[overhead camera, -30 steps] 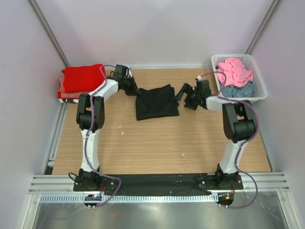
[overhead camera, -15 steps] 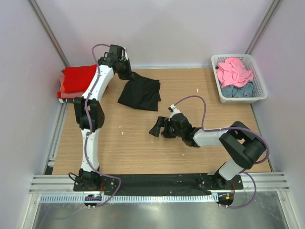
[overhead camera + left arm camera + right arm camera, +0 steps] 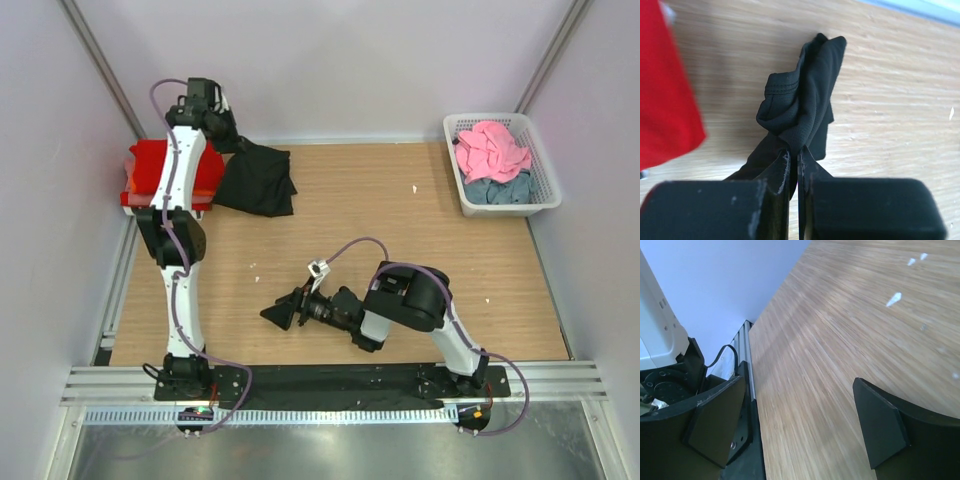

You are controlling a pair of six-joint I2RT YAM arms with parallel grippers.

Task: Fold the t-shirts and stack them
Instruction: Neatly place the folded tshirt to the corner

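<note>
Left gripper (image 3: 794, 152) pinched tight on a bunched, soft black cloth t-shirt (image 3: 805, 95) at far left of the wooden table (image 3: 400, 230), just beside a folded red t-shirt pile (image 3: 160, 168). Hem stitching shows in the wrist view only. Right gripper (image 3: 800, 425) splayed wide, holding nothing. Only the overhead view shows the white plastic lattice basket (image 3: 545, 195).

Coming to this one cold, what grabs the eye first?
The black t-shirt, pinched in the shut left gripper, sits bunched beside the red t-shirt stack at far left. The right gripper gapes open, low over the table near the front. A pink t-shirt tops the far-right basket.
</note>
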